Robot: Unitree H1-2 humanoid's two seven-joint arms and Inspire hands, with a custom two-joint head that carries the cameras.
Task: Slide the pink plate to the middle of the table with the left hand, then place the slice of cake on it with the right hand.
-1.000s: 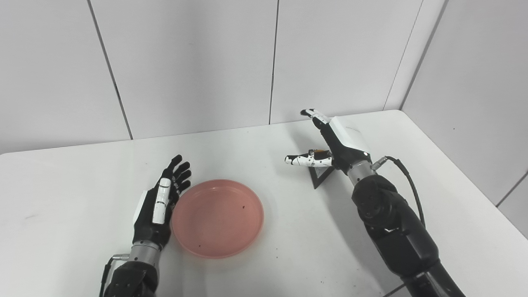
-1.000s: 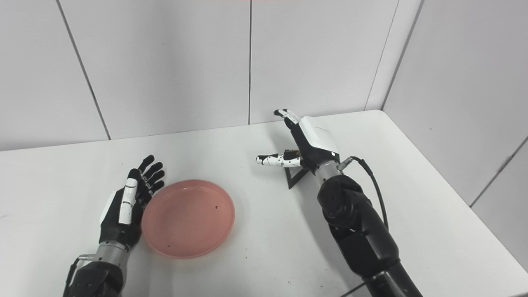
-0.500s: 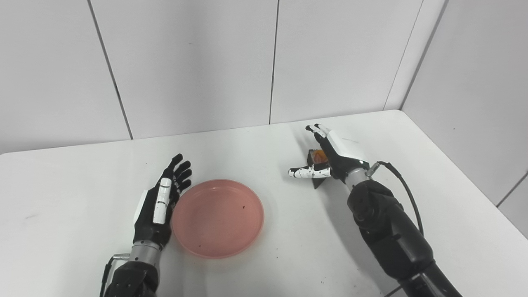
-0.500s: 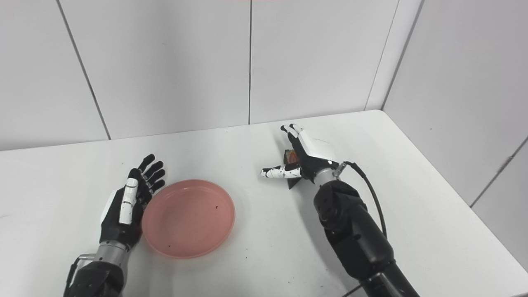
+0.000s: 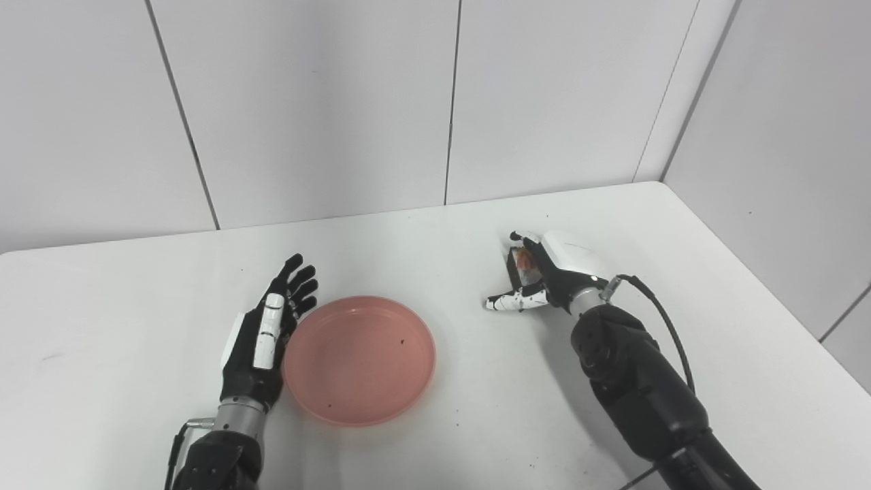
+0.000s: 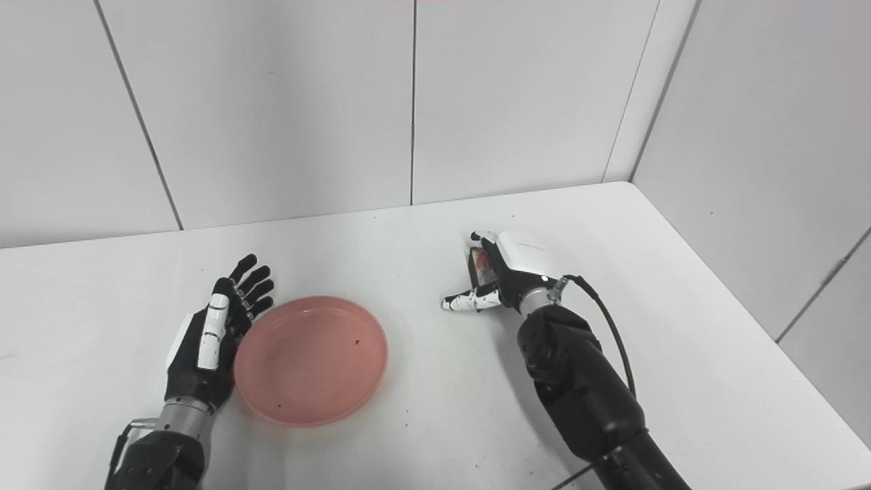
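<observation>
The pink plate [image 5: 359,361] lies flat on the white table, left of the middle. My left hand [image 5: 265,337] rests open on its edge side against the plate's left rim, fingers pointing away from me. The slice of cake [image 5: 522,262], dark with an orange-red top, stands on the table to the right. My right hand [image 5: 554,272] is lowered onto it: the fingers curl over its top and far side, while the thumb [image 5: 510,301] sticks out to the left across the cake's near end. The hand hides most of the slice.
The white table [image 5: 442,422] ends at grey wall panels behind and to the right, with its rounded corner at the back right. Small dark specks dot the surface. A black cable [image 5: 663,320] loops off my right wrist.
My right hand has come down from above onto the cake and its fingers have curled over it. The dark triangular base of the slice is now hidden. Left hand and plate are still.
</observation>
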